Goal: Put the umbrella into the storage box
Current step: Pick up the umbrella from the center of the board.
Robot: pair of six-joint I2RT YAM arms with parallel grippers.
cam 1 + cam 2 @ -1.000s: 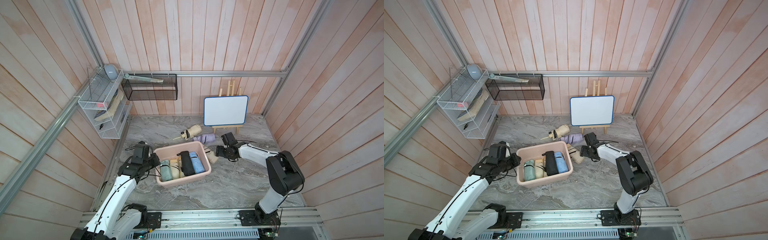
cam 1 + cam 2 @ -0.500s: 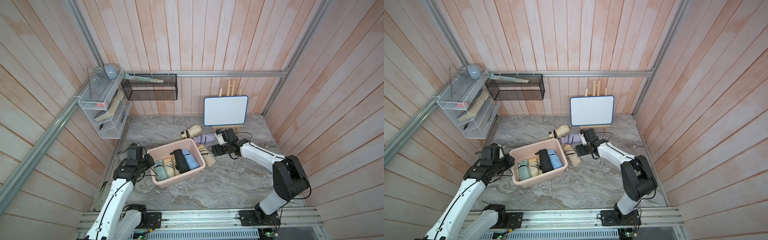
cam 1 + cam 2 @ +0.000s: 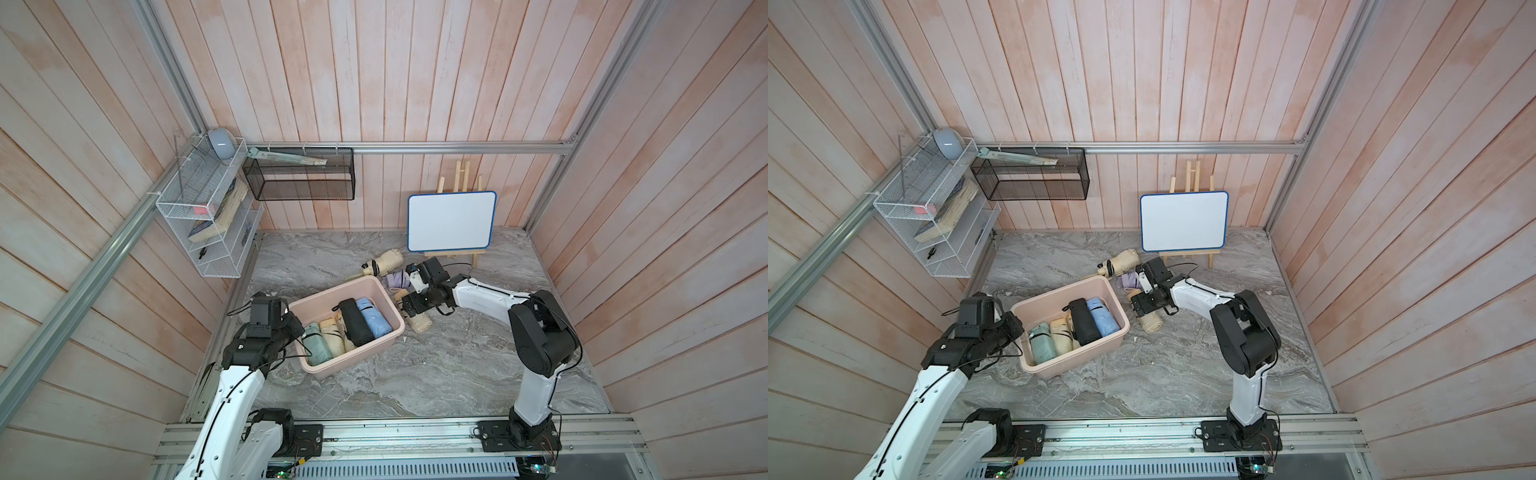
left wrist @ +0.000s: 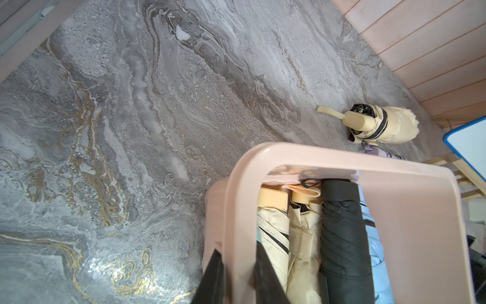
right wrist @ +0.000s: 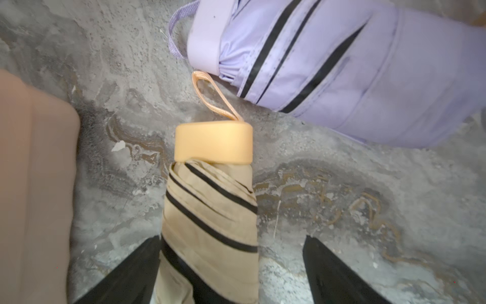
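On the marble table [image 3: 457, 365], left of centre, the storage box [image 3: 357, 358] stands skewed to the table edges. Folded umbrellas lie side by side inside it: a green umbrella [image 3: 316, 348], a cream umbrella [image 3: 332, 337], a black umbrella [image 3: 355, 323] and a light blue umbrella [image 3: 375, 318].

The left claw [image 4: 236, 250] is clamped on the box wall at the end nearest the table's left edge. One finger is outside the wall and the other inside, with the rim between them.

The tan striped umbrella [image 5: 210, 210] lies flat on the table, outside the box and just beside the box side facing the table's right edge. Its handle end points toward the rear edge.

The right claw [image 5: 231, 237] is spread wide astride this umbrella and grips nothing. One finger is against the fabric; the other stands clear of it.

A lilac umbrella [image 5: 342, 65] lies near the handle end. A pale cream umbrella [image 3: 384, 262] lies behind the lilac one. A whiteboard on an easel [image 3: 451, 222] stands at the rear edge.
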